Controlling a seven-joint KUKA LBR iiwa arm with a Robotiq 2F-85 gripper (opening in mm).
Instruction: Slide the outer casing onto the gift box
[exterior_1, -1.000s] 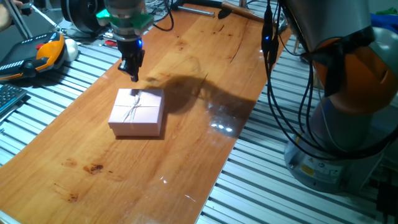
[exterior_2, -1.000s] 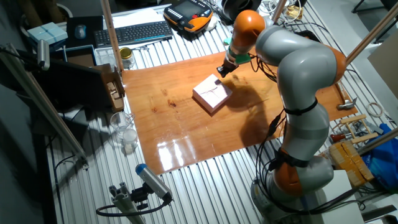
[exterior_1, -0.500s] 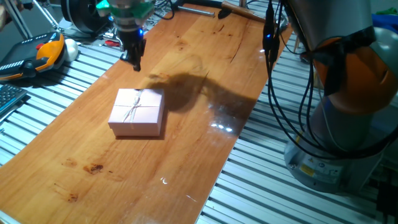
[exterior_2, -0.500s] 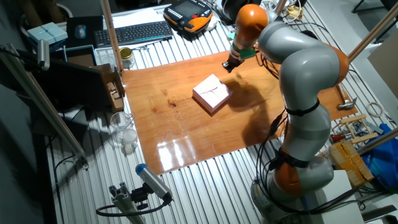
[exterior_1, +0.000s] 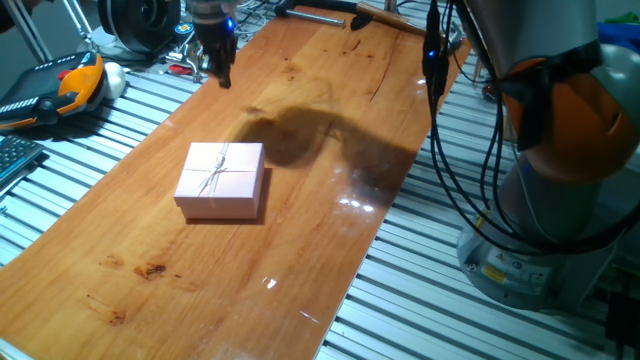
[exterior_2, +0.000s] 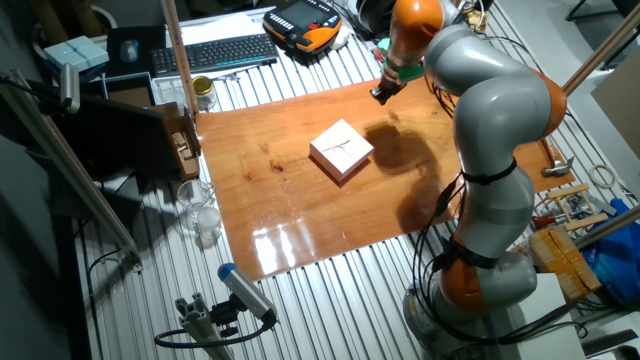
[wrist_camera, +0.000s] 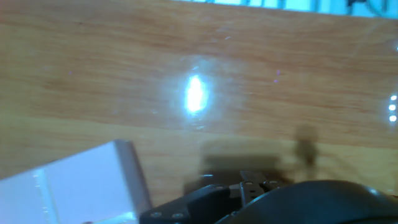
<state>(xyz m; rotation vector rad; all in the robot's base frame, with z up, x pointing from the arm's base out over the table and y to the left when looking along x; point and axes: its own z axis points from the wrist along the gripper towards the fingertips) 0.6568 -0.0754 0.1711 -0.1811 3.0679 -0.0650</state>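
In one fixed view, my black two-finger pincer (exterior_1: 222, 78) hangs above the far left of the wooden table (exterior_1: 300, 230), fingers together on nothing. The pale pink square cardboard casing with its thin string bow (exterior_1: 221, 180) lies nearer, well apart from me.

In the other fixed view, the casing (exterior_2: 341, 151) sits mid-table, my pincer (exterior_2: 378, 96) beyond it.

In the hand view, the blurred casing (wrist_camera: 74, 183) fills the lower left.

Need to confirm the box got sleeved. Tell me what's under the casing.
The casing lies flat on the wooden table, bow up, closed all round. Whatever it holds is covered; no tray or tan squares show in any view.
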